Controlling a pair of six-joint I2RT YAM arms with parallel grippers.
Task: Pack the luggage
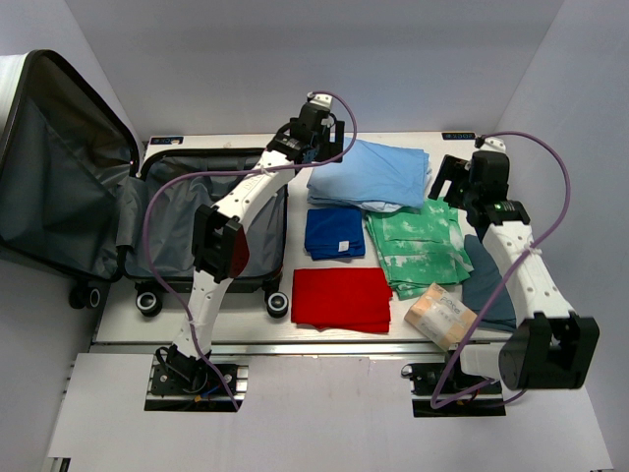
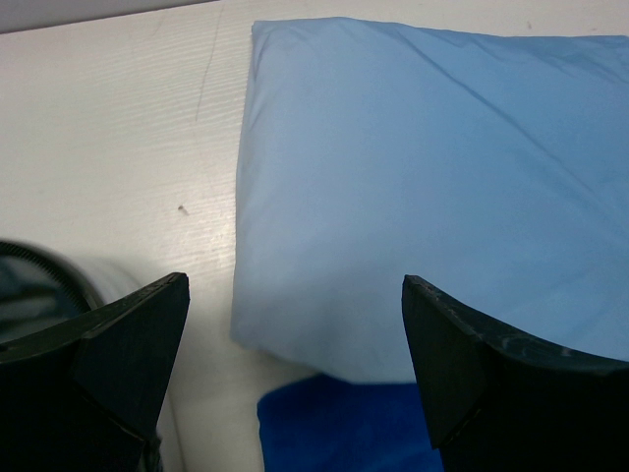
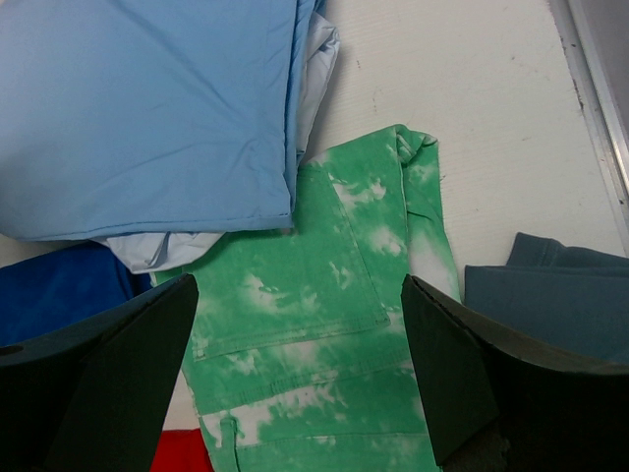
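Observation:
The luggage point(image 1: 69, 187) lies open at the left, lid up, grey lining showing, black wheels at the front. Folded clothes lie to its right: a light blue garment point(image 1: 371, 172), a dark blue one point(image 1: 334, 233), green tie-dye trousers point(image 1: 418, 246), a red cloth point(image 1: 341, 298). My left gripper point(image 1: 316, 138) is open and empty above the light blue garment's left edge point(image 2: 432, 167). My right gripper point(image 1: 454, 182) is open and empty above the green trousers point(image 3: 324, 324).
A grey-blue folded garment point(image 1: 488, 280) lies at the right under the right arm. A tan packet point(image 1: 440, 313) sits at the front right. The left arm reaches over the open luggage half point(image 1: 177, 231). The table's front rail point(image 1: 295, 346) runs below the clothes.

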